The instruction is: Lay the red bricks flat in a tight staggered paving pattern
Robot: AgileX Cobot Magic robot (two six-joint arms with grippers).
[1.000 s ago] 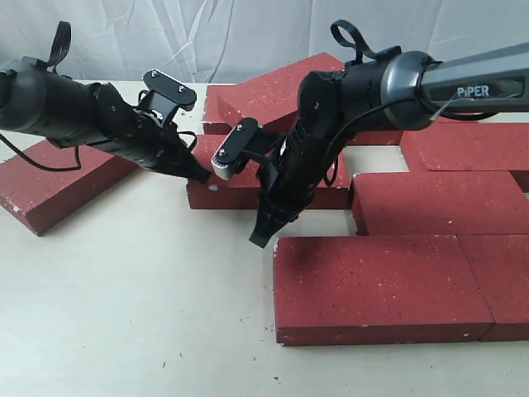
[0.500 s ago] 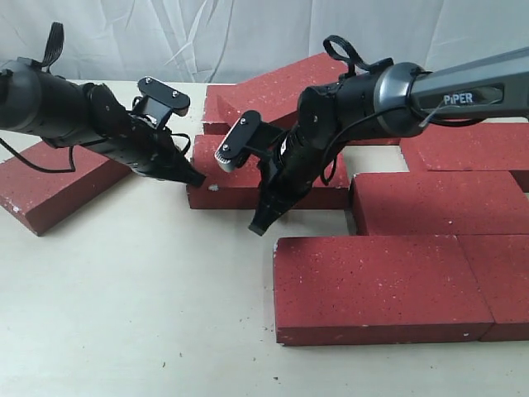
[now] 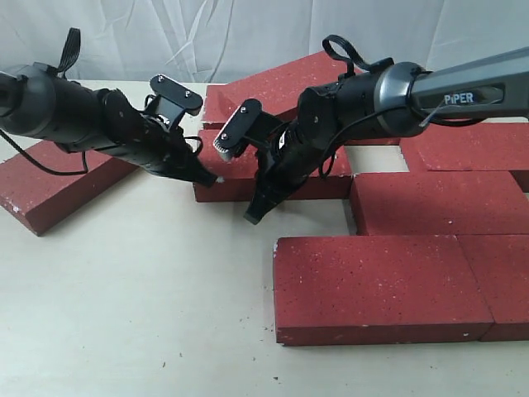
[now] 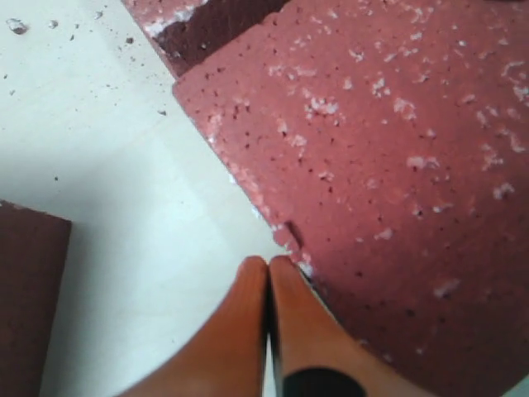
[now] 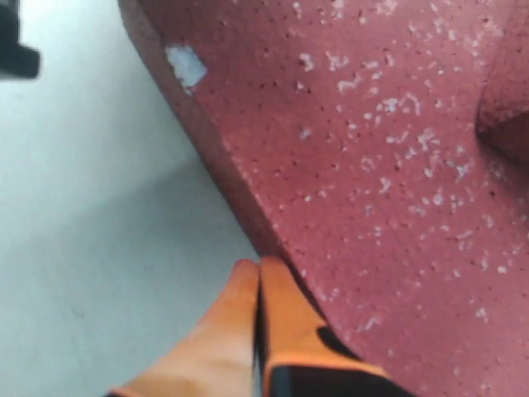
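Note:
Several red bricks lie on the pale table. The middle brick [image 3: 326,184] lies flat with a tilted brick [image 3: 277,83] resting on bricks behind it. My left gripper [image 3: 212,179] is shut with nothing in it, tips against the middle brick's left end; the left wrist view shows the tips [image 4: 269,263] at that brick's [image 4: 397,165] chipped edge. My right gripper [image 3: 252,217] is also shut and holds nothing, its tips at the same brick's front edge. In the right wrist view the gripper [image 5: 258,265] touches the brick's [image 5: 372,165] side.
A loose brick [image 3: 50,186] lies at an angle at far left. A laid brick [image 3: 372,285] sits in front, another [image 3: 438,203] to the right, one more [image 3: 471,149] behind it. Bare table [image 3: 124,306] spreads at front left.
My left gripper has moved right against the middle brick's end, and that brick has shifted slightly right and back. My right gripper has drawn back a little along the brick's front edge.

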